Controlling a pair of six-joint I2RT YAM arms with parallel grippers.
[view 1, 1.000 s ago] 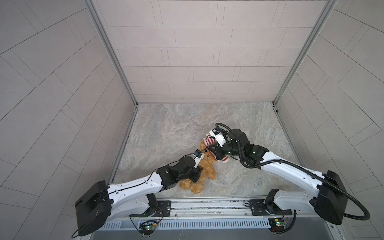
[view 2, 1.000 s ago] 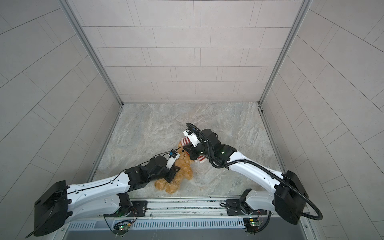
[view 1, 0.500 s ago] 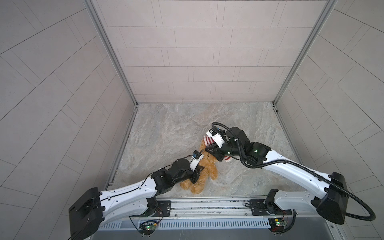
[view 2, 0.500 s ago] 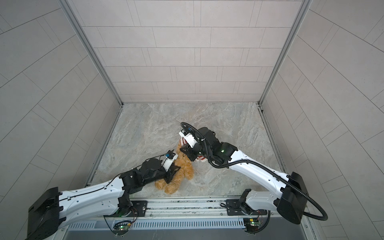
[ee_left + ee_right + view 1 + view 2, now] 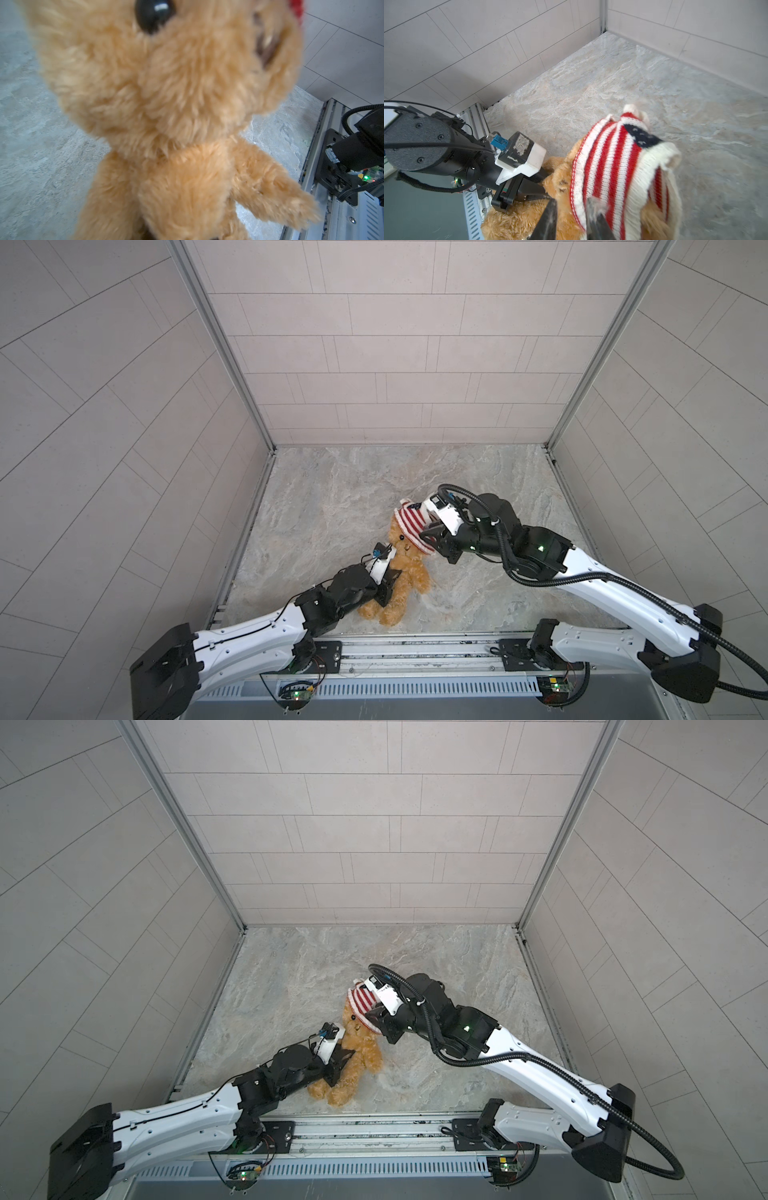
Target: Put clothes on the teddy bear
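The teddy bear lies on the marble floor, feet toward the front rail. It fills the left wrist view. A red-and-white striped sweater covers the top of its head down to the eyes. My left gripper is shut on the bear's side below its face; fur hides its fingertips in the left wrist view. My right gripper is at the sweater's hem beside the bear's face. Its jaws stand apart, one on each side of the hem.
Tiled walls close the floor in on three sides. A metal rail carrying both arm bases runs along the front edge just below the bear's feet. The right arm's black cable loops above its wrist.
The right gripper's jaws have parted from shut and it has shifted slightly right along the sweater. The left arm's elbow has moved, still holding the bear.
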